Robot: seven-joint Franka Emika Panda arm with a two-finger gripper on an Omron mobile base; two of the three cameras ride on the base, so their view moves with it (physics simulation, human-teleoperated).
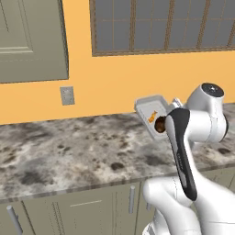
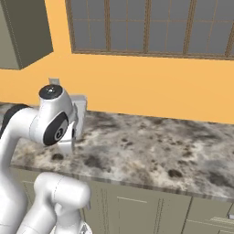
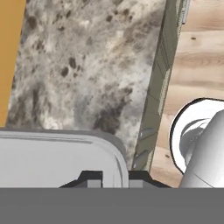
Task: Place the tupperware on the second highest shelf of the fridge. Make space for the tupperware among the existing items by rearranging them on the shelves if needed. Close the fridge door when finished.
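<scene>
One tupperware, half hidden behind the arm, raised above the granite counter, its rim pinched in the closed gripper; contents hard to read.

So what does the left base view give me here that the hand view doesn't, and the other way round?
Left base view: the tupperware seen tilted up off the counter beside the arm, with orange and brown food inside; also the window, a wall outlet and an upper cabinet.

Hand view: the gripper closed on the container's rounded grey rim, plus the wooden floor beyond the counter's front edge.

Both: the speckled stone counter, the orange wall and the cabinet fronts under the counter.
</scene>
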